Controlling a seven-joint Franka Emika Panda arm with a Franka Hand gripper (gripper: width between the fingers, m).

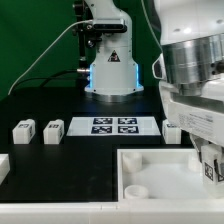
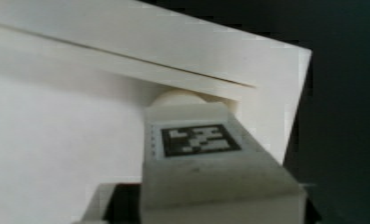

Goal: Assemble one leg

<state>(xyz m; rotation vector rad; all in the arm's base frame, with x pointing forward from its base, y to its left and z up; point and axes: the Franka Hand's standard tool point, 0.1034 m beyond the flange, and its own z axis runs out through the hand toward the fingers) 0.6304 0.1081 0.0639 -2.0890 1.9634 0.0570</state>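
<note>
Exterior view, left to right: two loose legs (image 1: 23,131) (image 1: 53,129) on tabletop (image 1: 60,160) at 9 o'clock of marker board (image 1: 113,125); another leg (image 1: 172,131) at board's 3 o'clock. Tray (image 1: 150,170) in foreground. Gripper (image 1: 210,168) at far right, low over tray.

Wrist view: gripper clamps tagged leg (image 2: 198,150), long axis running away from camera, far end at round socket (image 2: 191,98). Judgement: leg roughly aligned; release comes next.
</note>
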